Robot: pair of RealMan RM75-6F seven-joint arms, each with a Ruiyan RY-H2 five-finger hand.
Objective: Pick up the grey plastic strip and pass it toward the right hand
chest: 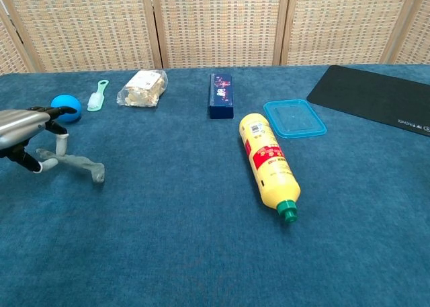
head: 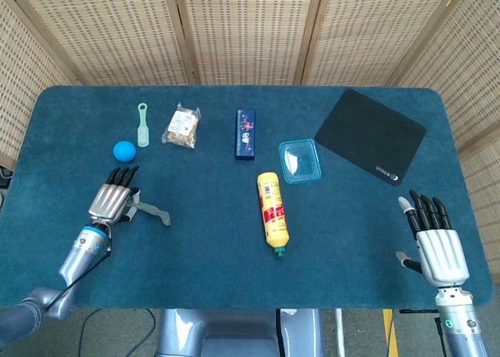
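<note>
Grey strip (chest: 75, 162) near the desk's (head: 234, 240) left edge, one end pinched by the left hand (head: 113, 203): looks light, thin, a bit bendy, so grip nearer the middle. Right hand (head: 437, 244) waits, fingers spread, holding nothing.

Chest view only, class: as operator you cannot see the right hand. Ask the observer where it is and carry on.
Observer: The right hand is near the table's front right corner, in the head view alone.
Operator: Holding anything?
Observer: No; its fingers are spread, empty.
Operator: What lies between it and the grey plastic strip?
Observer: From above, the yellow bottle, midway across from the left hand that pinches the strip.
</note>
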